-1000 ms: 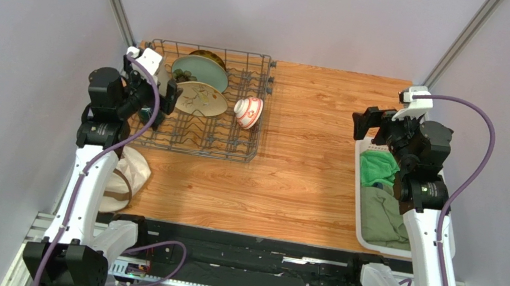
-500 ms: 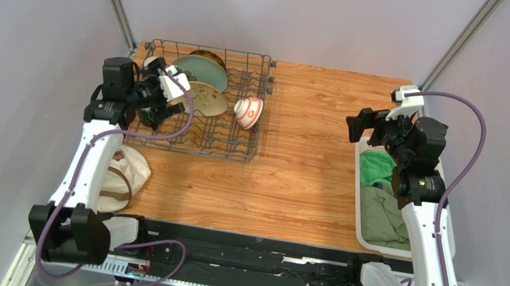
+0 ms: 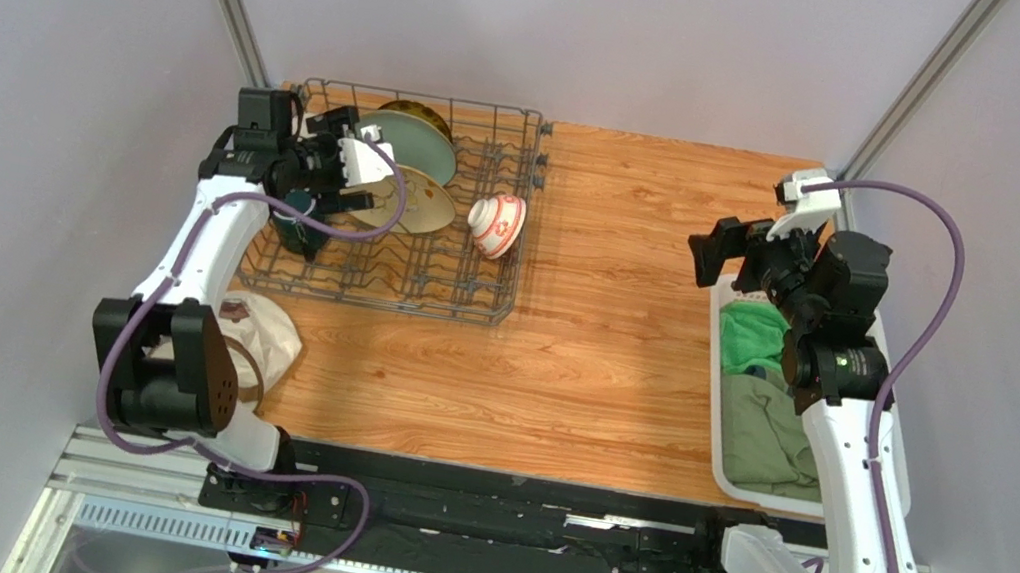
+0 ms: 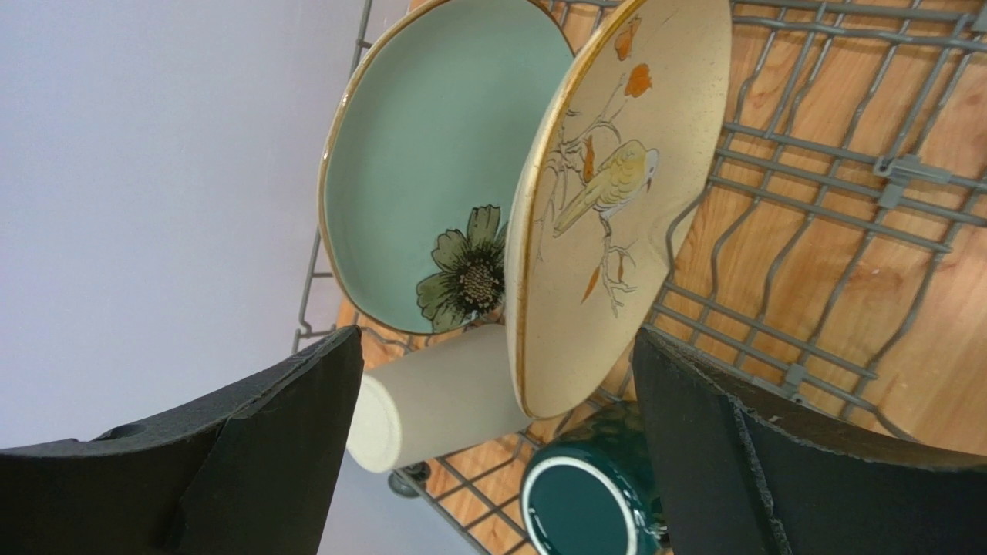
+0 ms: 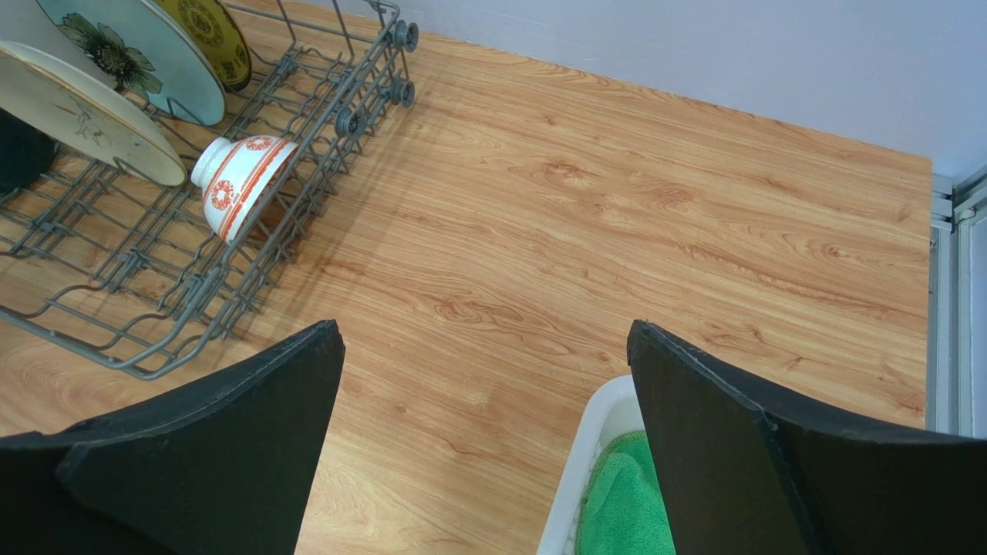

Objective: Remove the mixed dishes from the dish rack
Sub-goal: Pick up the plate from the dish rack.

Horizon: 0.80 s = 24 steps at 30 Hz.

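The wooden counter (image 3: 616, 333) fills the middle of the overhead view. The grey wire dish rack (image 3: 385, 303) sits at its upper left, and a white slotted basket (image 3: 717, 386) holding green cloths (image 3: 758, 400) lies along the right edge.

Three plates stand on edge in the rack's left half. The yellow-and-dark patterned plate (image 3: 414, 110) is nearest the top of the frame, the pale green flowered plate (image 3: 416, 144) is below it, and the cream plate (image 3: 415, 204) with a bird painted on it is lowest.

The left claw (image 3: 335, 177) hangs over the rack's left side with its jaws spread wide and nothing gripped. In its wrist view the lower rim of the cream plate falls between the two dark fingers (image 4: 290, 439), with no contact visible.

The right claw (image 3: 708, 256) is also fully spread and empty, hovering above the basket's upper end.

The small red-and-white bowl (image 3: 497, 223) lies tipped on its side at the rack's right. At the bottom of the left wrist view, the beige handleless cup (image 4: 434, 399) lies on its side beside the dark green mug (image 4: 585, 509).
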Each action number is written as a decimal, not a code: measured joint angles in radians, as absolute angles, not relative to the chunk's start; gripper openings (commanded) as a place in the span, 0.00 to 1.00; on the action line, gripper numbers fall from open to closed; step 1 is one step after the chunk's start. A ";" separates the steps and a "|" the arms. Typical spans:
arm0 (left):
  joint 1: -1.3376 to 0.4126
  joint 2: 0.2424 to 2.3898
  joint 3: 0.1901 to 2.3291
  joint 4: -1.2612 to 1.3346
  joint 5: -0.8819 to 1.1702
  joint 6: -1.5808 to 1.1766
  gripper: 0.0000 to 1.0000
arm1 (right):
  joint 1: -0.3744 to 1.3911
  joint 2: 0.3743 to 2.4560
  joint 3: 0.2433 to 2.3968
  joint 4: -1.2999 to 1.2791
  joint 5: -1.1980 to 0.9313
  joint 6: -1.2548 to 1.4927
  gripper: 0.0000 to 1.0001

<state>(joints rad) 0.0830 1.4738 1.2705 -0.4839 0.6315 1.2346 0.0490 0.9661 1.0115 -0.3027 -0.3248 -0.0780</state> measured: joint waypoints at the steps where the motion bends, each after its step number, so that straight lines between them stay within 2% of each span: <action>1: 0.083 1.488 1.281 -0.484 0.632 1.245 0.89 | 0.049 0.969 1.011 -0.303 -0.325 -0.080 0.99; 5: 0.083 1.557 1.336 -0.492 0.635 1.286 0.81 | 0.049 0.979 1.011 -0.303 -0.325 -0.087 0.99; 17: 0.078 1.727 1.450 -0.558 0.653 1.383 0.74 | 0.049 1.018 1.011 -0.303 -0.323 -0.113 0.99; 24: 0.067 1.771 1.485 -0.594 0.662 1.423 0.59 | 0.049 1.029 1.011 -0.303 -0.323 -0.125 0.99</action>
<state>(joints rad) 0.0673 1.7706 1.4849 -0.5941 0.6624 1.4231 0.0490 1.0286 1.0115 -0.3027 -0.3229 -0.1249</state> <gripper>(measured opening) 0.648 0.993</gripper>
